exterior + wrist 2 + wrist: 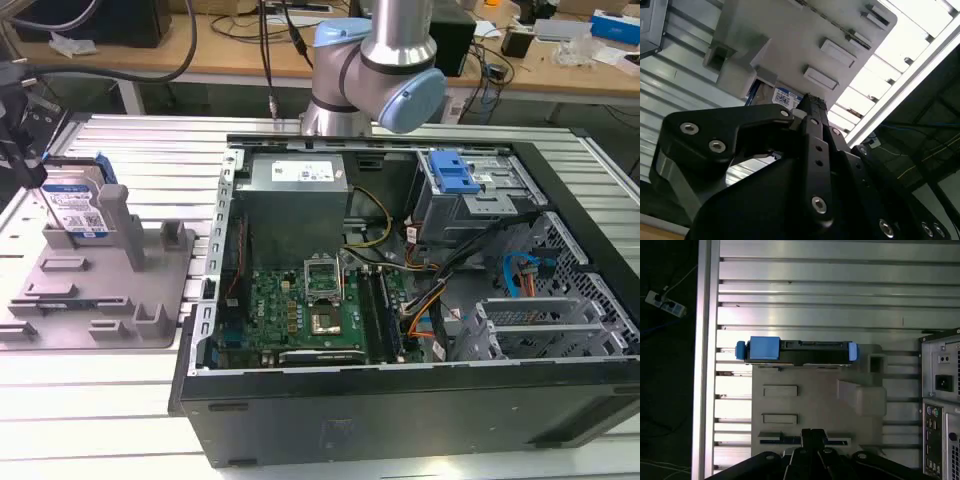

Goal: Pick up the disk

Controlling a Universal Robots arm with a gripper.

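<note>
First wrist view looked straight down on the disk [805,351], which stood on its edge in a slot along one side of the grey fixture [815,400], with a blue rail at each end. The gripper [813,433] hung over the fixture with its fingers pressed together, gripping nothing and clear of the disk. A clean pick would likely need the fingers spread wider than the disk's thin edge, centred between the rails, and lowered straight, missing the upright post [115,215] just beside it.
</note>
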